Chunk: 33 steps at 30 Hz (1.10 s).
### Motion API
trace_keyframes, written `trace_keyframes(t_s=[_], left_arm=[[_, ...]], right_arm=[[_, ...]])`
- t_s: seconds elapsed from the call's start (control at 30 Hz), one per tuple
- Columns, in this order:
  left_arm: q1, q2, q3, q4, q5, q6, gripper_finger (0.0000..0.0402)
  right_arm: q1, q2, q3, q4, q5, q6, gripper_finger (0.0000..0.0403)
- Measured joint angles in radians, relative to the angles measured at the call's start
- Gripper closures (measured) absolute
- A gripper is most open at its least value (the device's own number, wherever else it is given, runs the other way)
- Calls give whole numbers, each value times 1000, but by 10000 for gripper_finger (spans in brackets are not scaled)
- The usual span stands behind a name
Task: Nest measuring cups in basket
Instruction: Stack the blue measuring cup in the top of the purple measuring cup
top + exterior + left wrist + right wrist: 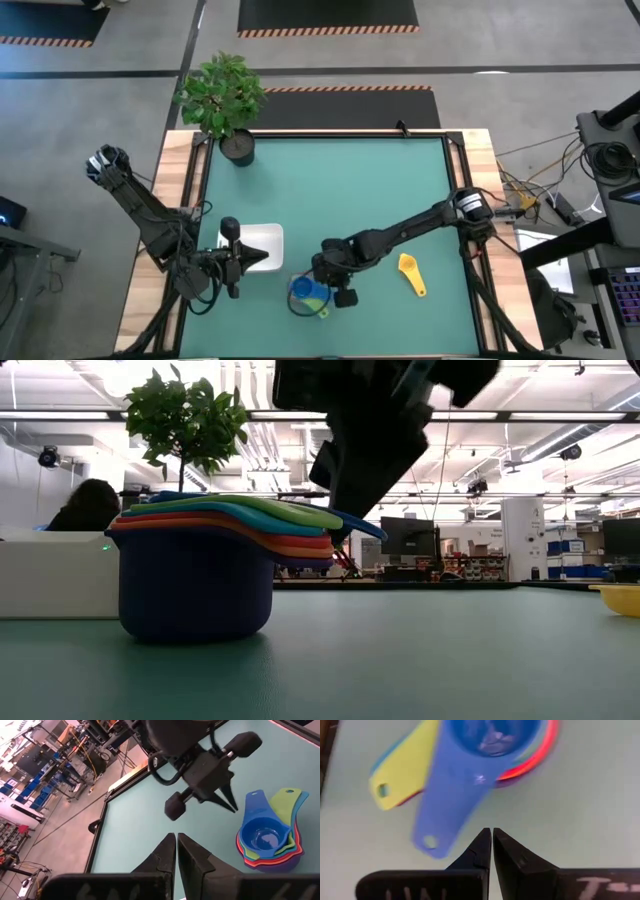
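Observation:
A nested stack of measuring cups (310, 293) stands on the table by its purple bottom cup (195, 595). Orange, red, light blue and green cups sit inside it, and the dark blue cup (485, 740) is on top. The handles fan out to one side (287, 802). The yellow cup (410, 272) lies alone on the table to the stack's right. The white basket (268, 240) sits left of the stack. My right gripper (491, 840) is shut, just off the end of the dark blue handle (447, 805). My left gripper (176, 845) is shut and hovers at the basket.
A potted plant (225, 100) stands at the table's far left corner. The stack is close to the table's near edge. Open green mat (340, 190) lies across the middle and far side. A person (85, 505) sits in the room behind.

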Motion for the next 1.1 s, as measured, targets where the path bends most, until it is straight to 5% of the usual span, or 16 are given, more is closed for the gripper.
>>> trace_keyframes(t_s=[1.1], left_arm=[[0,0,0,0,0,0,402]], right_arm=[[103,5,0,108,22,165,394]])
